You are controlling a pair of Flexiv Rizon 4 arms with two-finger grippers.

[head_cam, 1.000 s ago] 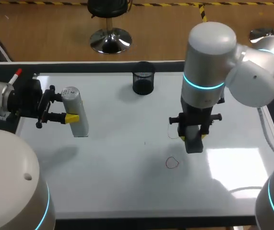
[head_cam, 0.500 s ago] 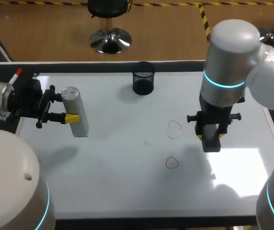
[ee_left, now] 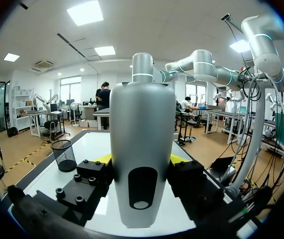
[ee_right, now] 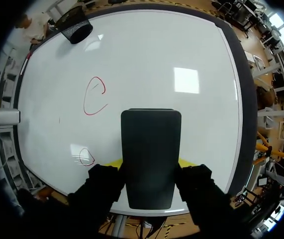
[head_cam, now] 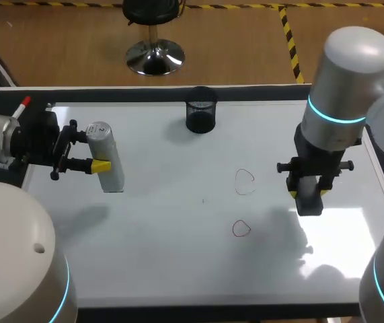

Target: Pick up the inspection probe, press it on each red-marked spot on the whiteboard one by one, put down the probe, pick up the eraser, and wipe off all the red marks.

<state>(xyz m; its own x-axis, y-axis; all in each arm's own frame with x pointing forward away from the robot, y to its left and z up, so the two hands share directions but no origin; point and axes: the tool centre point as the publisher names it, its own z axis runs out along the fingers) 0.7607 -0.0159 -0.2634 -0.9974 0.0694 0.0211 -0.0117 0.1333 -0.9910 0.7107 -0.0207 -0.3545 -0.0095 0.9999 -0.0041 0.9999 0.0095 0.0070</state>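
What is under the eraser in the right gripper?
Only bare whiteboard shows around the eraser; both red marks lie beside it. The patch it covers is hidden.

I log: whiteboard (head_cam: 158, 249), glossy, glare-patched; probe (head_cam: 107, 151), smooth satin grey shell; eraser (head_cam: 309, 200), matt dark block; pen cup (head_cam: 200, 116), black wire mesh.

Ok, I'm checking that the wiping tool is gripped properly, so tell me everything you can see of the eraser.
The eraser is a dark, matte, rectangular block with rounded corners and a plain face. The right hand grips it on its two long sides, with its free end pointing down at the whiteboard. It sits to the right of the upper red mark and the lower red mark, off both. It is held clear of the board.
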